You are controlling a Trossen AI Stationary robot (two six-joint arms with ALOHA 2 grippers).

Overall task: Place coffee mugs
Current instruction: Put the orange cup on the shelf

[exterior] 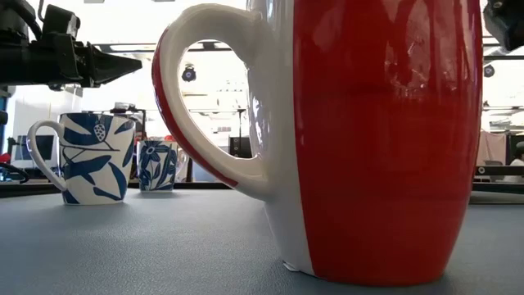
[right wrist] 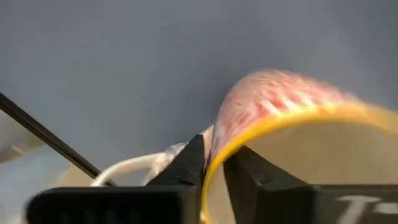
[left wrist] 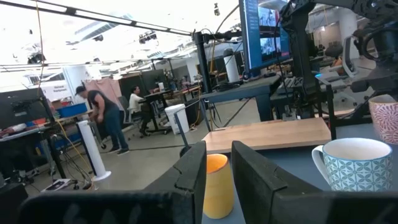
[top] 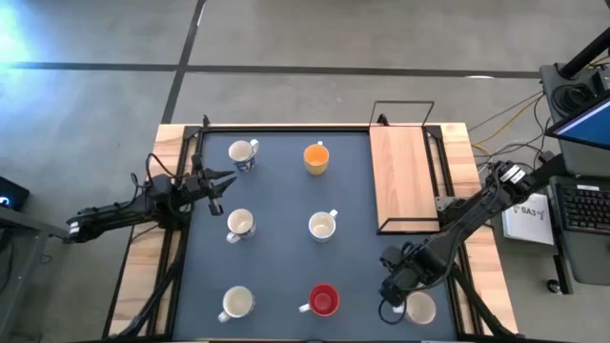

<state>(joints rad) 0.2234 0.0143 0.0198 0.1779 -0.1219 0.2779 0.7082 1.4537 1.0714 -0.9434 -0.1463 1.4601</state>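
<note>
The right tool (top: 398,297) pinches the rim of a pink-patterned, yellow-rimmed mug (right wrist: 292,118), one finger (right wrist: 186,163) outside the wall and one inside. Just beyond it on the dark worktop (top: 276,191) stands the red mug (top: 323,300), then white mugs (top: 322,226) in rows, the orange mug (top: 316,158) among them. The left tool (top: 221,181) hovers well apart, fingers slightly spread on nothing, between two white mugs (top: 241,154). A wooden board (top: 401,176) lies behind the right tool.
</note>
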